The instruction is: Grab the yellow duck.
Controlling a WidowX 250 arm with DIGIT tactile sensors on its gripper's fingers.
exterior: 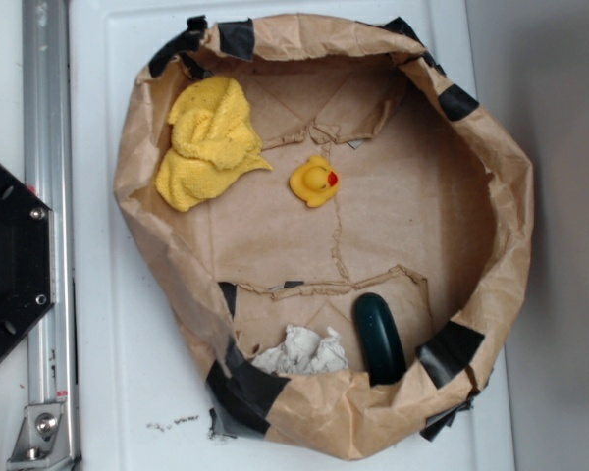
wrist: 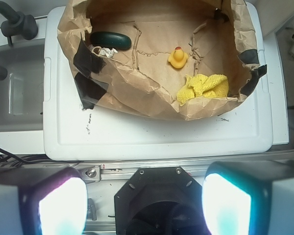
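1. I have the yellow duck (exterior: 315, 182) sitting on the floor of the brown paper basin (exterior: 491, 294), a little toward 12 o'clock of its centre in the exterior view, beak toward 3 o'clock. Nothing is touching it.

2. My fingers (wrist: 34, 205) show at the bottom of the wrist view as two bright blurred pads set wide apart, with nothing between them. The gripper (wrist: 146, 205) is far back from the basin, over the robot base (wrist: 154, 196), so I judge the reach has not begun.

3. The yellow cloth (exterior: 208, 142) lies at about 10 o'clock of the duck, near it but apart, its lower tip pointing at the duck. Same colour, so I would aim by the red-orange beak and the glossy rounded body.

4. The dark green rounded object (exterior: 378, 339) and the crumpled white paper (exterior: 299, 351) lie at 6 o'clock by the basin wall, well apart from the duck, and should not interfere.

5. To do this well, I would carry the gripper over the raised, crumpled rim, centre it above the duck, then come straight down with the fingers kept wide.

6. I would close across the body, keeping the finger on the cloth side clear of the cloth tip. The duck looks slick and round, so a low, centred pinch should hold better than one near the head.

7. The white worktop (wrist: 157, 134) under the basin plays no part.
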